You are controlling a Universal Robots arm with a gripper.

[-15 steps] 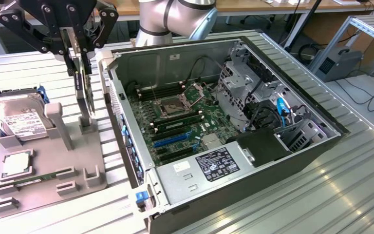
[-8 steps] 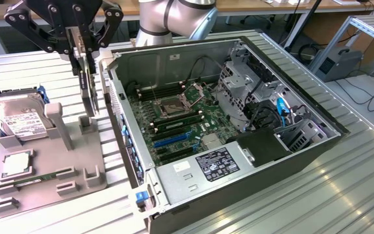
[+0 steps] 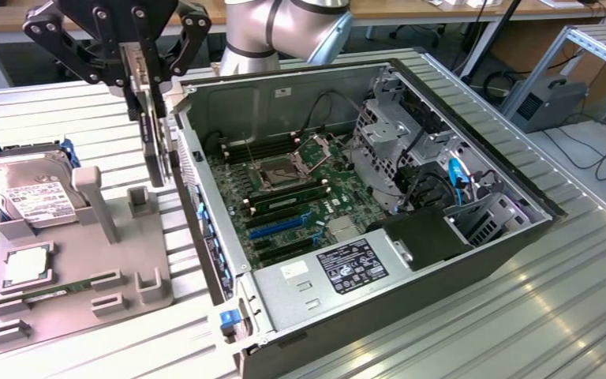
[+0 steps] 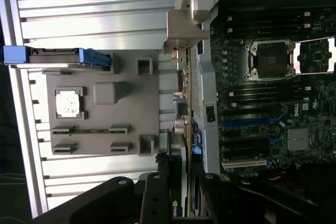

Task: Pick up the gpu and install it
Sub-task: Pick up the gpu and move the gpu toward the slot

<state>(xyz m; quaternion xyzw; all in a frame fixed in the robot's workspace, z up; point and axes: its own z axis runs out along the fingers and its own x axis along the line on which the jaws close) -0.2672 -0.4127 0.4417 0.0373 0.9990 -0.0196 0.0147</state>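
Got the black linkage-finger gripper (image 3: 141,77) clamped on the top edge of the gpu (image 3: 155,138), a thin dark circuit card with a silver metal end bracket (image 4: 185,30). Hangs upright and edge-on, just outside the side wall of the open black-and-silver computer case (image 3: 190,197), between that wall and the grey moulded holder tray (image 3: 82,316). Well clear of the green motherboard (image 3: 293,197). Open air on both flat faces. Over at the exterior view's left, a silver hard drive with white label (image 3: 29,197), well apart.
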